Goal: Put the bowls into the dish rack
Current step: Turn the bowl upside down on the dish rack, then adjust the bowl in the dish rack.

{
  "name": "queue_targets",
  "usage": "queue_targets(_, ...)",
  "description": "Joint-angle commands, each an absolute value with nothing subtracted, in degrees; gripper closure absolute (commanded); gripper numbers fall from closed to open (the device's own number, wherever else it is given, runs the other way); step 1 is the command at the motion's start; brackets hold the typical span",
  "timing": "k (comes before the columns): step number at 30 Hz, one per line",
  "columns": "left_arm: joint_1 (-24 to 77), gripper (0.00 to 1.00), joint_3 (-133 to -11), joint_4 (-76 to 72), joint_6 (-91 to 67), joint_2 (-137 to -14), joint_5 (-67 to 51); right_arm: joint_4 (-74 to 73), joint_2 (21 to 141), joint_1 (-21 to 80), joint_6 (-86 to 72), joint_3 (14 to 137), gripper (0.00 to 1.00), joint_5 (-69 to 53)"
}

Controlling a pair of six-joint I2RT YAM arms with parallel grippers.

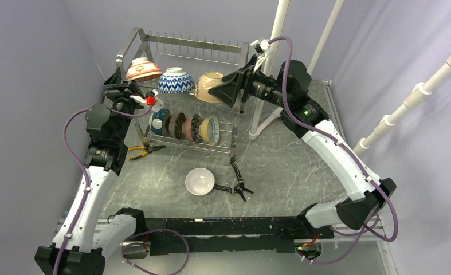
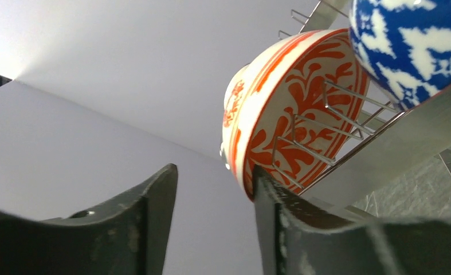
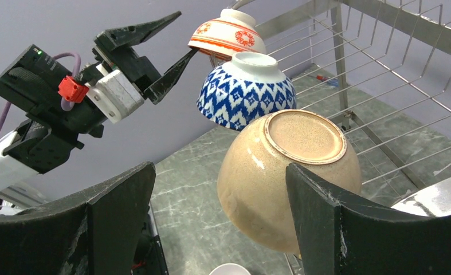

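Top external view: the dish rack [image 1: 188, 41] stands at the far left of the grey marbled table [image 1: 280, 166], a shiny steel wire frame with two tiers and rows of thin prongs. Upper tier, left to right, three bowls tipped over with their feet up: red-patterned bowl [image 1: 143, 70], cream with orange-red scrollwork and banding; blue-white zigzag bowl [image 1: 176, 80]; plain tan bowl [image 1: 210, 86], speckled glaze with an unglazed foot ring. Lower tier: a tight row of patterned bowls [image 1: 183, 126] standing on edge, ending at the right in a yellow bowl with a blue-patterned inside [image 1: 211, 130]. One plain white bowl [image 1: 200, 181] sits upright on the table in front of the rack, apart from it. Black pliers [image 1: 238, 186] lie just beside it, and yellow-handled pliers [image 1: 144, 150] lie by the rack's near left corner. Right wrist view: the left gripper [image 3: 184, 34] is at the red-patterned bowl, fingers spread, the lower fingertip right at the bowl's rim; nothing is pinched. Left wrist view confirms this, with a clear gap between the two dark fingers and the bowl's rim just beside the right-hand one, resting among prongs. The right gripper [image 3: 220, 220] is spread wide and straddles the tan bowl. There is a clear gap on one side; contact on the other is too close to tell. White pipes [image 1: 277, 40] rise to the right of the rack.
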State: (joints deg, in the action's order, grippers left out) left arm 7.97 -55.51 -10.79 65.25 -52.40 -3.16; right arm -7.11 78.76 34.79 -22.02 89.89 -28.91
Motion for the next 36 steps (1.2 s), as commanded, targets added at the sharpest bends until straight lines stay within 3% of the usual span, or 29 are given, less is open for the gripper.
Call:
queue_targets(1, 7.2, 0.39, -54.8, -12.2, 65.7, -49.7, -0.1, -5.7, 79.2, 34.8, -21.5, 90.8, 0.12, -30.3)
queue_targets(12, 7.2, 0.23, -51.6, -2.8, 63.6, -42.8, 3.4, -5.1, 79.5, 34.8, -21.6, 91.0, 0.12, -30.8)
queue_targets(20, 7.2, 0.10, -54.7, 11.2, 50.6, -37.2, 0.8, -5.1, 78.6, 34.9, -21.5, 90.5, 0.10, -30.6)
queue_targets(25, 7.2, 0.10, -62.8, 25.1, 39.2, -35.4, -7.6, -5.6, 78.3, 34.8, -21.2, 90.5, 0.10, -30.6)
queue_targets(29, 7.2, 0.10, -68.1, 25.4, 27.6, -35.1, -14.6, -5.3, 78.3, 34.8, -21.2, 90.4, 0.09, -30.7)
queue_targets(36, 7.2, 0.23, -81.1, 21.3, -4.3, -43.7, -9.1, -5.4, 78.5, 34.8, -21.2, 90.2, 0.09, -30.9)
